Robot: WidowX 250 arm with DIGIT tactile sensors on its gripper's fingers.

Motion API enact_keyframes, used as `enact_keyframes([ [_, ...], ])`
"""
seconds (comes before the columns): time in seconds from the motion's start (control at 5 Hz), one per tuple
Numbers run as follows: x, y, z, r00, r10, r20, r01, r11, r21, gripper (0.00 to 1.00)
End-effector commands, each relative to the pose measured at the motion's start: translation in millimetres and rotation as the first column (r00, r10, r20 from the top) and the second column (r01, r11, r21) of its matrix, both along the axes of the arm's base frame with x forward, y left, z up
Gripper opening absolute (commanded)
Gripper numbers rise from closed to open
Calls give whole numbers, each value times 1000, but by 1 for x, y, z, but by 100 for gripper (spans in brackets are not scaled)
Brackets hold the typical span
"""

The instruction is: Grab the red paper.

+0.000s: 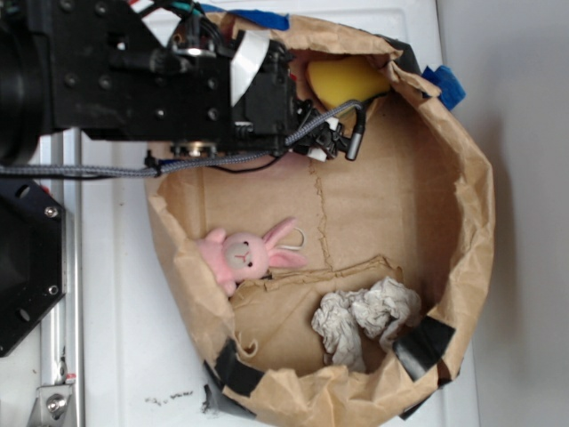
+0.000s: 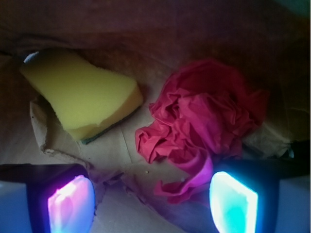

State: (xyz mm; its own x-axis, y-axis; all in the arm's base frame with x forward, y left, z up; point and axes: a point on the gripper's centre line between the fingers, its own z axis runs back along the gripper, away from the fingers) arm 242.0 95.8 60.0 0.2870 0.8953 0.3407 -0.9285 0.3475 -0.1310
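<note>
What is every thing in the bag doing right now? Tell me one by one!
Red paper: crumpled, lying loose on the bag floor, not gripped.
Yellow sponge: lying flat beside the red paper, apart from it.
Gripper: open, fingers either side of the red paper's near edge.
Pink plush bunny: lying on its back.
Grey-white paper wad: crumpled, untouched.
Brown paper bag: open, rim rolled down.

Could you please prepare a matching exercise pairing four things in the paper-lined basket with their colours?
Things:
1. sponge
2. crumpled paper beside the sponge
3. plush bunny
4. crumpled paper wad below the bunny

Colours:
A. grey-white
B. red
C. yellow
D. pink

Pairs: 1-C, 2-B, 3-D, 4-A
</note>
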Motion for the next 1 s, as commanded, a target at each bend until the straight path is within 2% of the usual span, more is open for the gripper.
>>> enact_keyframes([
  [0.0, 1, 15, 6, 1000, 20, 12, -22, 993, 119, 100],
  [0.2, -2, 15, 5, 999, 46, -12, -43, 985, 164, 100],
  [0.8, 5, 27, -5, 987, 130, -90, -113, 978, 177, 100],
])
